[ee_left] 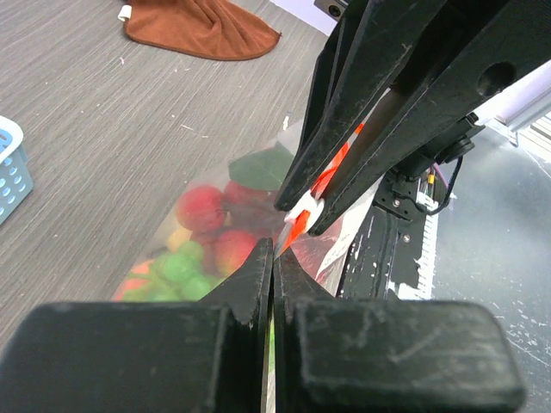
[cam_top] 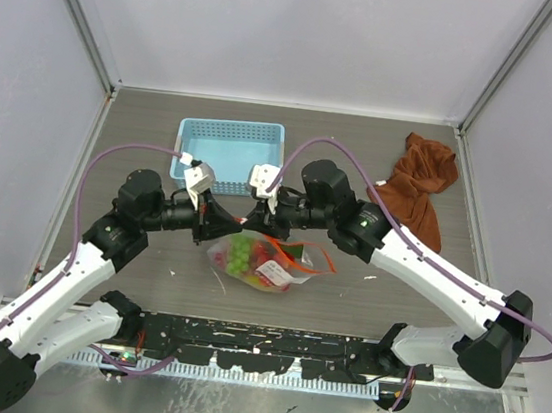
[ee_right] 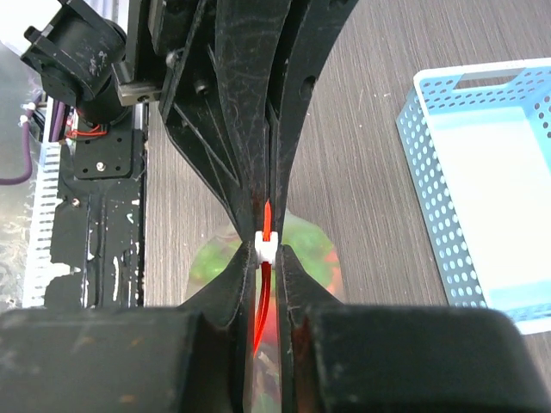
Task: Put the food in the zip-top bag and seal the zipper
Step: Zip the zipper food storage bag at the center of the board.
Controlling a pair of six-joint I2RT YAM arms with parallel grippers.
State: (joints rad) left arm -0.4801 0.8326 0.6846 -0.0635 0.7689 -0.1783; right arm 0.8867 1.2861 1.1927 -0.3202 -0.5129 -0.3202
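- One zip-top bag (cam_top: 266,271) is held up mid-surface, toward the near edge, with the food (cam_top: 240,253) inside it.
- Two end effectors meet tip to tip over it: the left end effector (ee_left: 272,251) and the right end effector (ee_right: 267,255), each clenched on the zipper (ee_right: 262,297).
- One basket (cam_top: 228,150) sits at the far edge.
- One cloth (cam_top: 415,183) lies in the far-right corner.

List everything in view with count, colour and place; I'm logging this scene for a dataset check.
zip-top bag: one, clear, held up between the arms.
food: several pieces, green, red, yellow-orange, inside the bag.
zipper: one, red-orange, with white slider, at the bag's mouth.
basket: one, light blue, far centre.
cloth: one, rust-brown, far right.
table: one, grey-brown.
left gripper: black, shut on the zipper.
right gripper: black, shut on the zipper.
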